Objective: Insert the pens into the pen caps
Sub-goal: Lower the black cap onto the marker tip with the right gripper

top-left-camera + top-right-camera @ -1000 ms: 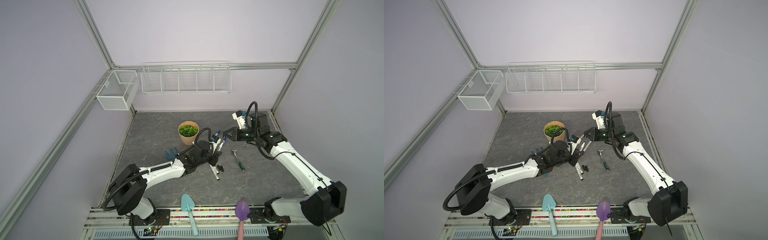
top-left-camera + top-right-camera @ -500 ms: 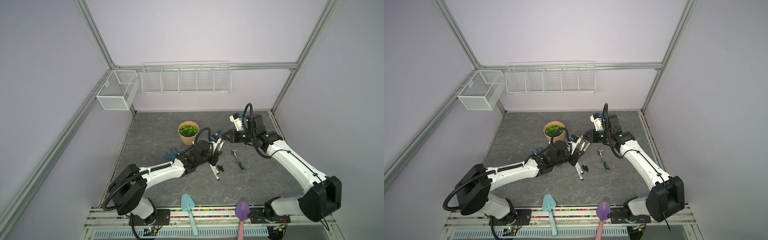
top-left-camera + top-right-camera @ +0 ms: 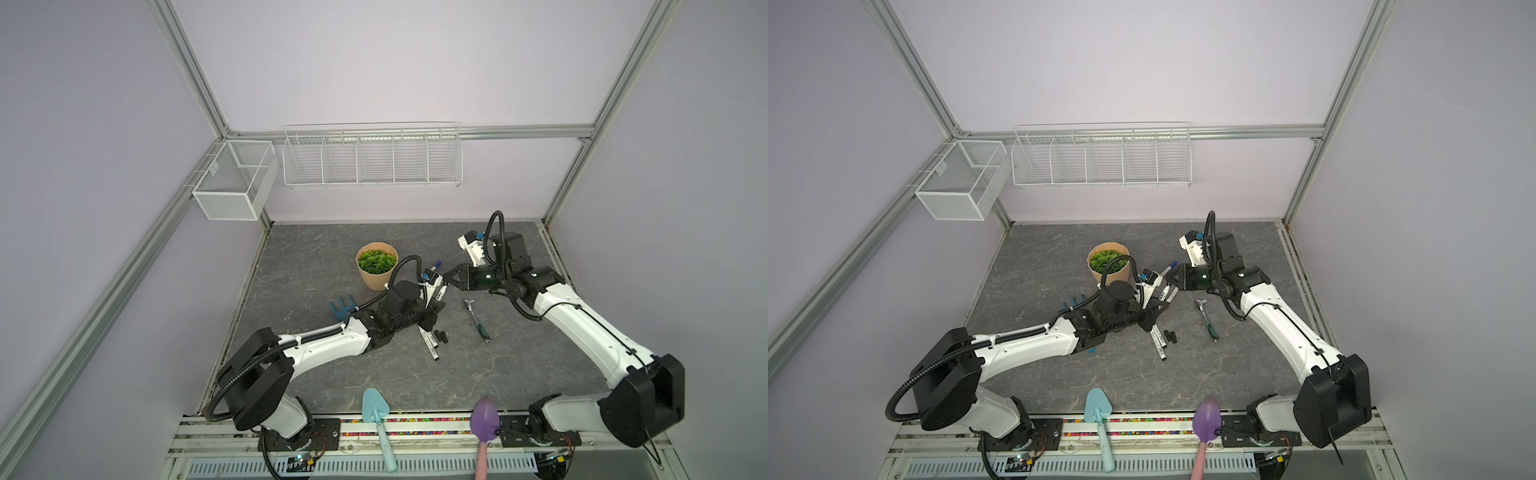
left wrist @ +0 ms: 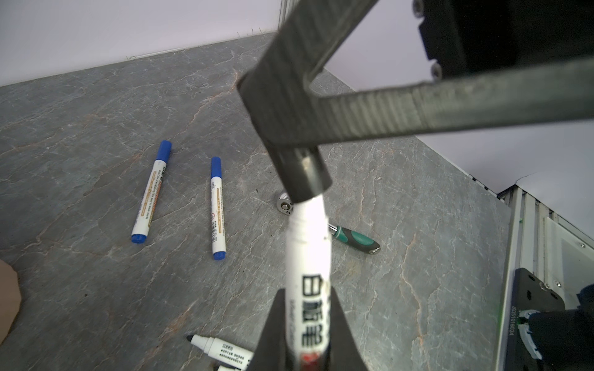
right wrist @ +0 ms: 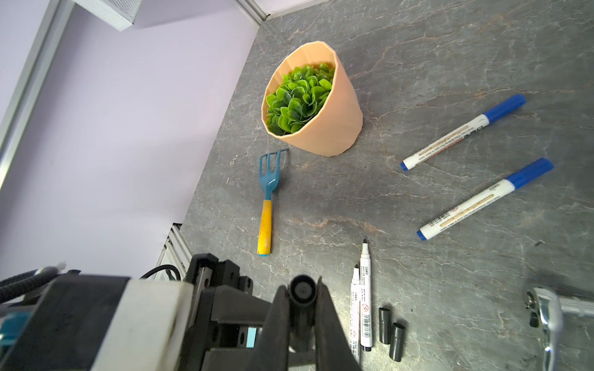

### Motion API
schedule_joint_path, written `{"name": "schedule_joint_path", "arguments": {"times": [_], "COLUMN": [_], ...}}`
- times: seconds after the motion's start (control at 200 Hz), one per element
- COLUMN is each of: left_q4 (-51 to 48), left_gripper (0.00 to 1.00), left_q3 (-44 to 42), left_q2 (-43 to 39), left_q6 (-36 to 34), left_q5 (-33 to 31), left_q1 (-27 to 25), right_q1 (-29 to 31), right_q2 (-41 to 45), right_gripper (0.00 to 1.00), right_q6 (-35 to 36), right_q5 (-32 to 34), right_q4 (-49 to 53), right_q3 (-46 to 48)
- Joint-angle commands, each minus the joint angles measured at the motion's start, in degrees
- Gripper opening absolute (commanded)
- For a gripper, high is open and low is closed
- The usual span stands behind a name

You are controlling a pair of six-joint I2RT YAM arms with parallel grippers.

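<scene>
Right end effector (image 5: 302,297) gripping short black plastic cap (image 4: 303,173) is closing in mid-frame, seating it on slim white pen (image 4: 308,244) gripped by left end effector (image 4: 307,308)

Held pen (image 4: 310,250) tip hidden inside black cap (image 4: 305,175); ratchet (image 5: 546,314) cut off.

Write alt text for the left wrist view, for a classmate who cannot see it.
The left gripper holds a white pen whose tip sits inside a black cap pinched by the right gripper. Beyond, on the grey table, lie two blue-capped pens, a green-handled ratchet and an uncapped black-tipped pen.
</scene>
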State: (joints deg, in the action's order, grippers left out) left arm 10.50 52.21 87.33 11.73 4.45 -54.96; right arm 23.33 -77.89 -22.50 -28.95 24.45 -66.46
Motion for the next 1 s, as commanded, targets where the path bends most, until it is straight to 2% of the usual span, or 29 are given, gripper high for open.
{"name": "schedule_joint_path", "arguments": {"times": [0.0,0.11,0.245,0.405,0.555,0.865,0.995], "left_q4": [7.49,12.57,18.23,17.87,25.49,33.25,36.16], "left_gripper": [0.0,0.0,0.0,0.0,0.0,0.0,0.0], "left_q3": [1.68,1.94,2.48,6.29,4.22,0.15,-1.59], "left_q2": [-0.23,-0.62,-1.39,-1.16,-1.2,-1.48,-1.68], "left_q6": [2.58,5.56,5.29,-0.15,-5.57,-9.19,-10.8], "left_q5": [0.25,1.82,2.39,2.79,1.45,0.35,-1.41], "left_q1": [1.77,4.4,6.22,6.27,6.08,4.75,3.74], "right_q1": [0.25,0.23,0.26,1.11,3.35,4.33,4.36], "right_q2": [1.87,2.68,3.21,2.44,1.94,3.54,3.96], "right_gripper": [0.08,0.08,0.09,0.1,0.1,0.12,0.16], "right_q6": [-0.77,-1.1,-0.58,3.37,7.97,8.53,8.8], "right_q5": [-4.03,-5.23,-7.39,-11.36,-11.61,-10.25,-9.96], "right_q4": [0.5,0.82,1.04,3.78,8.41,8.67,8.76], "right_q3": [1.24,1.24,1.01,-0.87,-3.29,-3.5,-3.7]}}
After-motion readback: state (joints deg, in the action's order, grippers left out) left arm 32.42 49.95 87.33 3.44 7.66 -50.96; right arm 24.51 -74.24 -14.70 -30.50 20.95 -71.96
